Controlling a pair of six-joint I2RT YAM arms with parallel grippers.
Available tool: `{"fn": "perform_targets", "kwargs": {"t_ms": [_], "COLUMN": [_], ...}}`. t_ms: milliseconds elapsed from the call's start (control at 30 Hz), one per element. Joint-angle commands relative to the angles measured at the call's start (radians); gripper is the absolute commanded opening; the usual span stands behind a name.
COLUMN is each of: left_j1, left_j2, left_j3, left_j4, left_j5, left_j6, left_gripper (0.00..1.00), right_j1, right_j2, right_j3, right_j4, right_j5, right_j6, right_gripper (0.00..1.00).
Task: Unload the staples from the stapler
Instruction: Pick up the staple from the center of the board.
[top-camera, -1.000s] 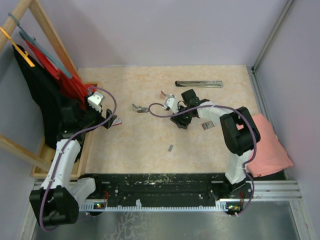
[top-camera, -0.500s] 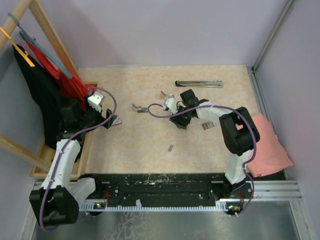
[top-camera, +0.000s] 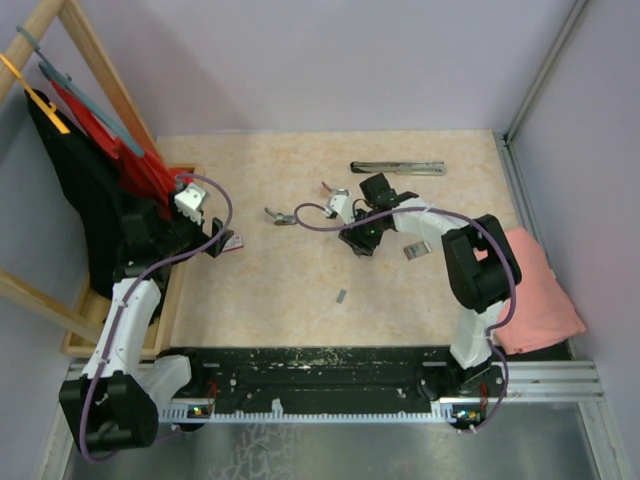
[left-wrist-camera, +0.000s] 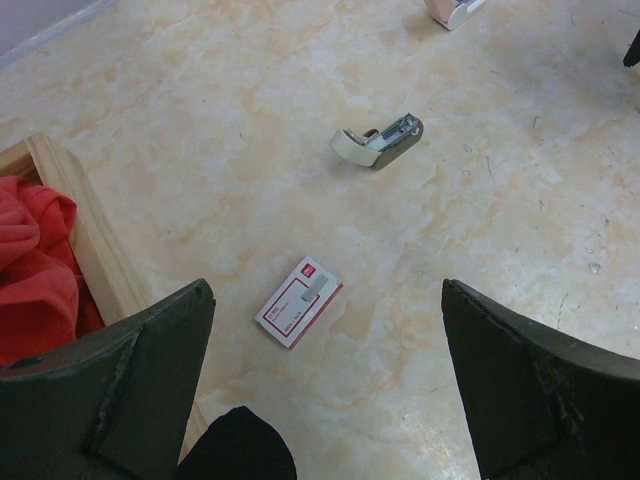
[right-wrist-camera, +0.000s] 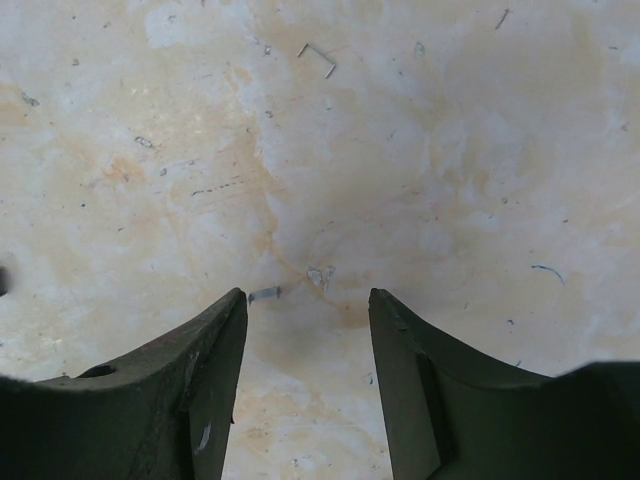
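Two mini staplers lie on the table: a grey-and-cream one (top-camera: 283, 217) (left-wrist-camera: 378, 143) and a white one (top-camera: 335, 200) (left-wrist-camera: 452, 10). A short dull-grey strip of staples (top-camera: 341, 296) lies alone nearer the arm bases. My right gripper (top-camera: 356, 239) (right-wrist-camera: 307, 296) points down at bare table just right of the white stapler, open, nothing between its fingers. A tiny grey staple piece (right-wrist-camera: 264, 294) lies at its left fingertip, and a single bent staple (right-wrist-camera: 320, 58) lies farther off. My left gripper (top-camera: 218, 241) (left-wrist-camera: 325, 400) hovers wide open and empty at the left.
A red-and-white box (left-wrist-camera: 298, 302) lies just ahead of the left gripper, another (top-camera: 411, 251) by the right forearm. A long silver bar (top-camera: 397, 167) lies at the back. A wooden frame (left-wrist-camera: 85, 235) with red cloth (left-wrist-camera: 35, 270) borders the left. A pink cloth (top-camera: 535, 290) lies at the right.
My right gripper has shifted slightly left toward the white stapler and its jaws have narrowed a little. The left arm has not moved.
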Motion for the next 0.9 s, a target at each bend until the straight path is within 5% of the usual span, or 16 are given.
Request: {"fn": "perform_targets", "kwargs": {"t_ms": [0,367,867], "left_j1": [0.01,0.011,0.013], "left_j2": [-0.005,-0.003,-0.001], "left_j3": [0.018,0.018,0.021], "left_j4": [-0.01,-0.011,-0.013], "left_j5": [0.022,0.027,0.029], "left_j6": [0.005,0.006,0.006], "left_gripper": [0.99,0.99,0.99], "right_j1": [0.012,0.013,0.012], "right_j2": [-0.036,0.016,0.009], "right_j3": [0.065,0.112,0.005], "right_j4": [-0.083,-0.227,-0.138], "right_j5": [-0.046,-0.045,-0.184], "right_j6": [-0.054,-0.256,-0.441], "right_gripper": [0.52,0.51,0.49]}}
